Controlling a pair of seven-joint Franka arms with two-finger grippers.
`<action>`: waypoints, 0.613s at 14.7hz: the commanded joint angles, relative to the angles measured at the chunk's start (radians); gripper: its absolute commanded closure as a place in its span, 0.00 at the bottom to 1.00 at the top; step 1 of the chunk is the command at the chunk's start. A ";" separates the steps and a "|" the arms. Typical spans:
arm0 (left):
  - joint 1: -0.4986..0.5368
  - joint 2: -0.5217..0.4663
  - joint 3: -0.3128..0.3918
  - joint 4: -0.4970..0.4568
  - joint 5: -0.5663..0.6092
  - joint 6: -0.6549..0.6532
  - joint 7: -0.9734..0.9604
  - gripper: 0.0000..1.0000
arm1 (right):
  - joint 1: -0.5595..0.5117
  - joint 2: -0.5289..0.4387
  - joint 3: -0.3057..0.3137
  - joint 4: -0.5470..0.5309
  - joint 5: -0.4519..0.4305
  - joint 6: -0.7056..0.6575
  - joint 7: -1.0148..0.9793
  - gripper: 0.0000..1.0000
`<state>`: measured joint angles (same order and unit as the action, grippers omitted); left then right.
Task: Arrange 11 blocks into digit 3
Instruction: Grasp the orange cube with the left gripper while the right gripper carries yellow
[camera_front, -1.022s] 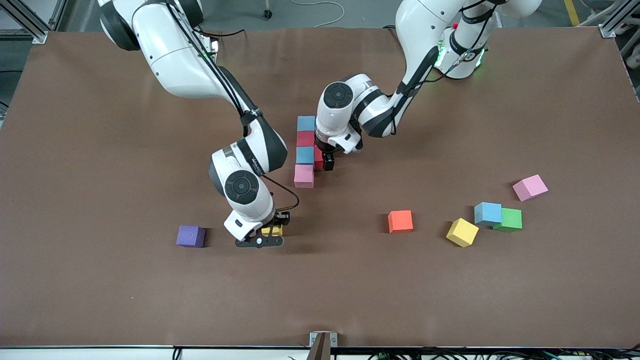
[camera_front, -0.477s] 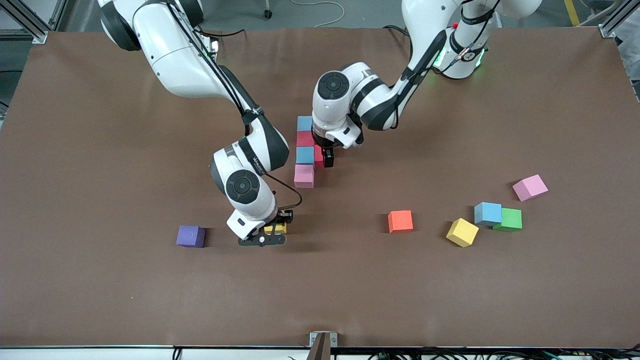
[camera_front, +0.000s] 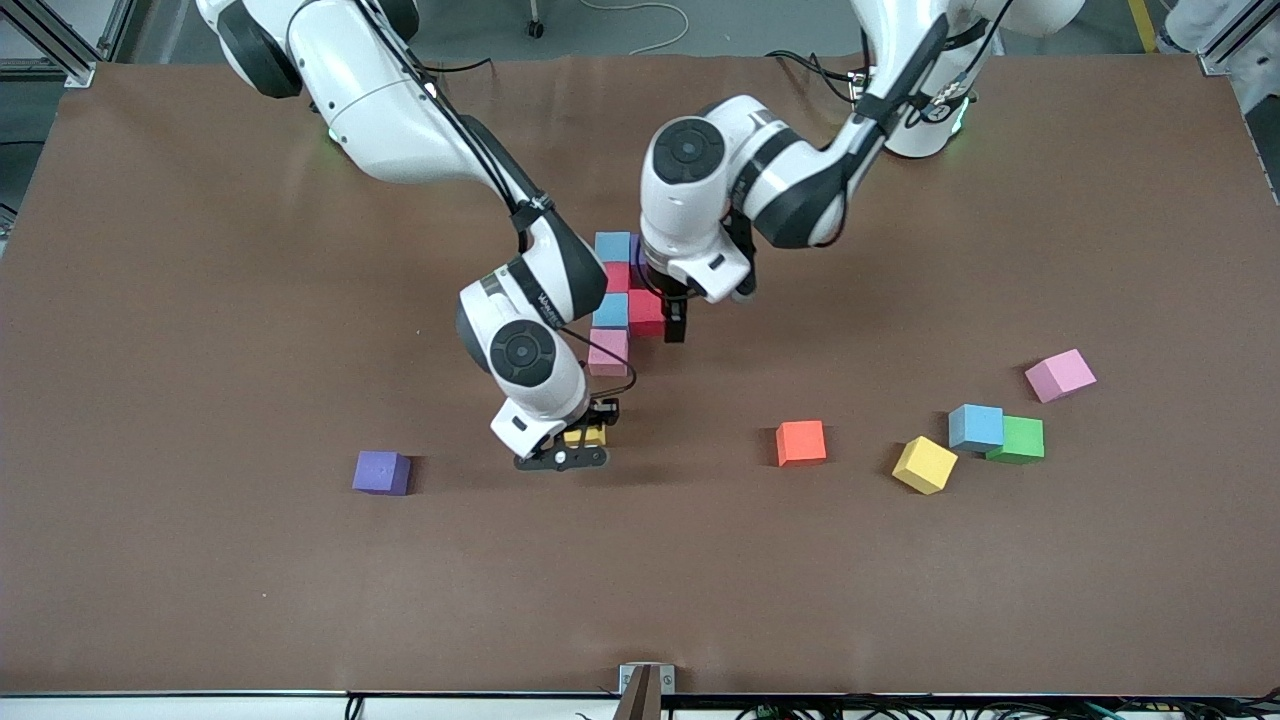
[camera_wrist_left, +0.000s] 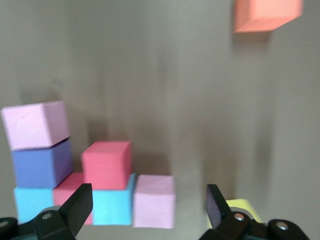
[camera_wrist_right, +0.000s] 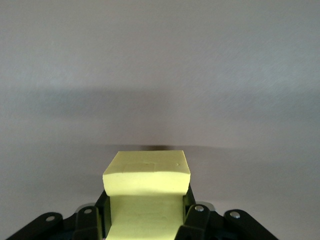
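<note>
**Yellow cube carried toward the half-built 3**

Since a second ago my right gripper has travelled with its yellow cube toward the cluster, and my left gripper has lifted off it. Mid-table, that cluster is touching matte cubes: a column of blue, red, blue, pink, with another red beside it. My left gripper hangs over the cluster, jaws spread and empty. My right gripper pinches the yellow cube over bare table. Loose cubes: purple, orange, yellow, blue, pink.
</note>
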<state>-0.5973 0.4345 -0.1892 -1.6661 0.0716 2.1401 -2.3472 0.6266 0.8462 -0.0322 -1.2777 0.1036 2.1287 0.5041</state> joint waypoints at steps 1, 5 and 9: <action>0.094 0.013 -0.006 0.040 0.017 -0.023 0.211 0.00 | 0.022 -0.010 -0.005 -0.057 0.008 0.045 0.034 1.00; 0.230 0.062 -0.007 0.129 0.017 -0.025 0.481 0.00 | 0.036 -0.019 -0.006 -0.083 0.001 0.053 0.108 1.00; 0.304 0.141 -0.006 0.203 0.016 -0.025 0.742 0.00 | 0.067 -0.058 -0.015 -0.127 -0.005 0.054 0.143 1.00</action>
<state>-0.3106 0.5161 -0.1863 -1.5278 0.0723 2.1386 -1.7006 0.6661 0.8442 -0.0332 -1.3366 0.1033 2.1677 0.6096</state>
